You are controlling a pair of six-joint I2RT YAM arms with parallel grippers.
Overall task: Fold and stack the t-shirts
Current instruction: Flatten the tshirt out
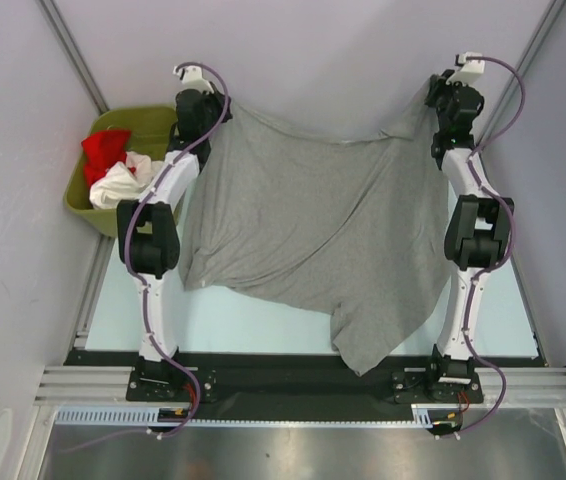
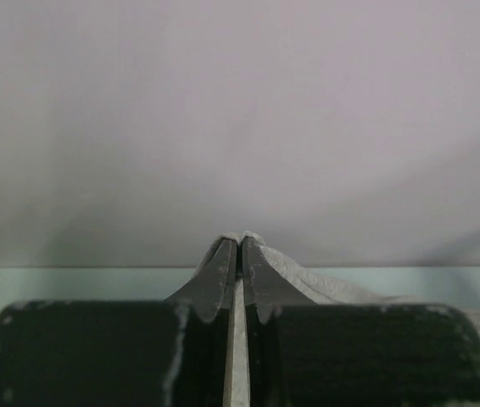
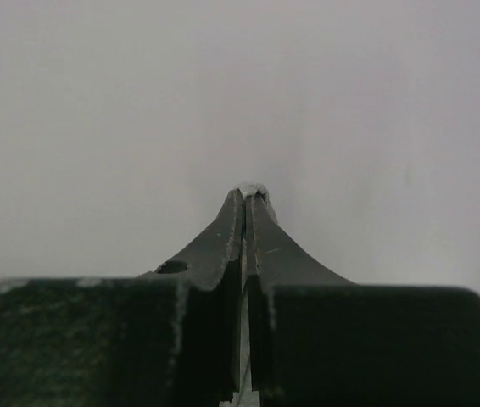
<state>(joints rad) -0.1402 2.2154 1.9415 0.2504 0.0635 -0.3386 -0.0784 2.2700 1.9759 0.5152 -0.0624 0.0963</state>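
A large heather-grey t-shirt (image 1: 313,230) is stretched between both arms at the far side of the table and drapes down toward the near edge. My left gripper (image 1: 203,105) is shut on its far left corner; grey cloth (image 2: 308,275) bunches round the jaws in the left wrist view. My right gripper (image 1: 443,108) is shut on its far right corner; a bit of cloth (image 3: 251,188) peeks over the tips in the right wrist view. A red t-shirt (image 1: 106,150) and a white t-shirt (image 1: 118,185) lie crumpled in the bin.
An olive-green plastic bin (image 1: 153,122) stands at the far left beside the left arm. The pale table (image 1: 253,325) shows below the shirt's hem. Grey walls close in on the back and sides. A black strip (image 1: 283,375) runs along the near edge.
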